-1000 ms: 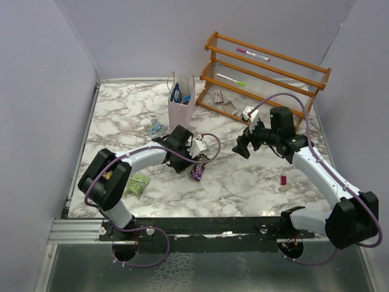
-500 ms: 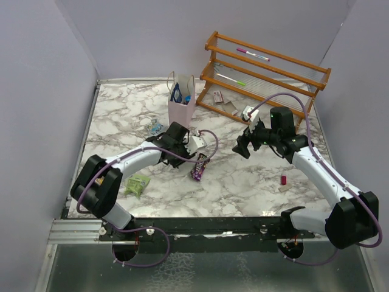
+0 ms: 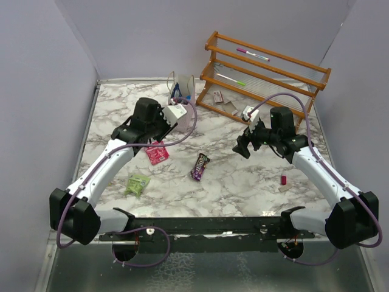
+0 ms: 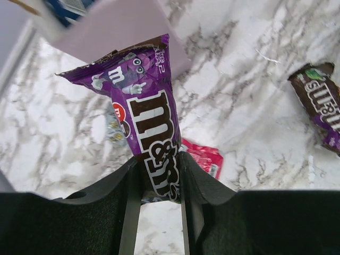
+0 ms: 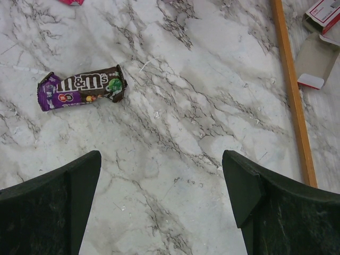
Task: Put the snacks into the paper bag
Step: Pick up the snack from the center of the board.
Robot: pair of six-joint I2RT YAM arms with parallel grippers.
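My left gripper point(image 3: 165, 128) is shut on a purple M&M's packet point(image 4: 151, 122) and holds it in the air, close beside the pale pink paper bag point(image 3: 186, 85). In the left wrist view the bag point(image 4: 127, 26) is just beyond the packet, with a blue cookie bag point(image 4: 69, 8) inside it. A red packet point(image 3: 157, 152) lies below the gripper. A second M&M's bar point(image 3: 199, 166) lies mid-table, and it also shows in the right wrist view point(image 5: 79, 87). A green packet point(image 3: 137, 184) lies front left. My right gripper point(image 3: 243, 146) is open and empty above the table.
The orange slatted rack point(image 3: 267, 73) stands at the back right with pink and green markers on it. A small red-and-white box point(image 5: 319, 53) lies by its bottom rail point(image 5: 292, 90). A tiny red stub point(image 3: 283, 179) lies front right. Grey walls close in the table.
My left gripper has risen from the table with the purple M&M's packet and moved back and left to the bag. The red packet now shows. The right arm has not moved.
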